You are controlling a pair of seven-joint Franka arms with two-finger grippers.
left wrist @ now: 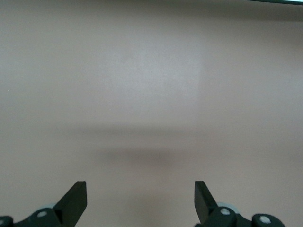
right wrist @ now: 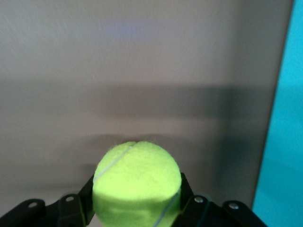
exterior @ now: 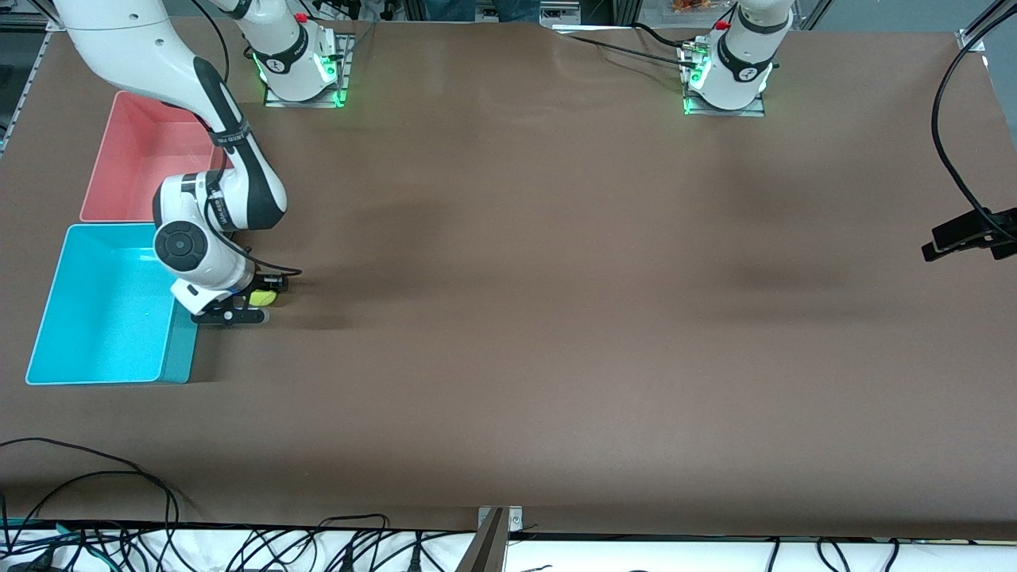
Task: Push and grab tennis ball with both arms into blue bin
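The tennis ball (exterior: 264,298) is yellow-green and sits between the fingers of my right gripper (exterior: 253,302), low at the table. It lies just beside the blue bin (exterior: 179,349), on the side toward the left arm's end. In the right wrist view the ball (right wrist: 137,182) fills the gap of the right gripper (right wrist: 137,189), with both black fingers pressed on its sides, and the blue bin's wall (right wrist: 284,142) stands close by. My left gripper (left wrist: 140,191) is open and empty above bare brown table. It is at the right edge of the front view, where the left arm's base (exterior: 735,71) also shows.
A pink-red bin (exterior: 143,151) stands against the blue bin, farther from the front camera. My black left gripper juts in at the left arm's end of the table. Cables (exterior: 119,540) lie along the front edge.
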